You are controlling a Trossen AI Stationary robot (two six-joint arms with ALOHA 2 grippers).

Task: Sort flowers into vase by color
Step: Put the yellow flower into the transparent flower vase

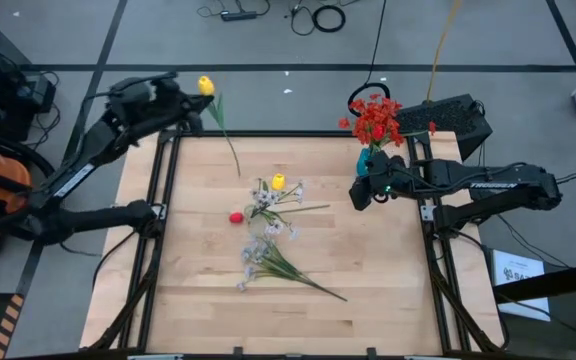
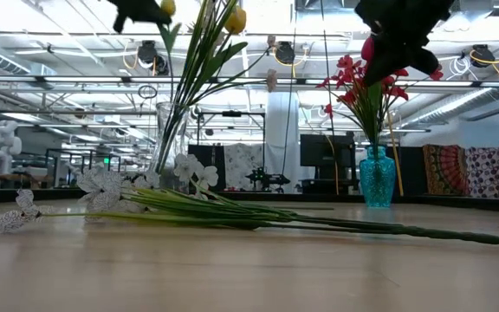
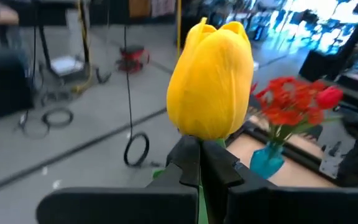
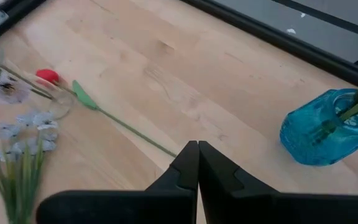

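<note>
My left gripper (image 1: 196,100) is shut on a yellow tulip (image 1: 205,86) above the table's far left edge; its bud (image 3: 211,81) fills the left wrist view. My right gripper (image 4: 197,158) is shut and empty, hovering just beside the teal vase (image 1: 367,162) near the far right edge. That vase (image 4: 328,130) stands upright and holds red blossoms (image 1: 376,118). On the table's middle lie a red bud (image 1: 236,216) on a green stalk, a second yellow tulip (image 1: 279,181) and pale sprays (image 1: 260,252). My left gripper pinches the yellow tulip's green stalk (image 3: 202,198) between its two fingers, right below the bud. The bud stands beyond the fingertips (image 3: 188,163). The stalk (image 1: 226,135) runs slanting down from the hold toward the table's middle; whether its lower end touches the table, I cannot tell.
A clear glass vase (image 2: 170,130) with green stalks in it stands among the flowers in the low view. Black frame rails (image 1: 168,190) run along the table's left and right sides. Bare wood (image 1: 208,300) shows along the near edge.
</note>
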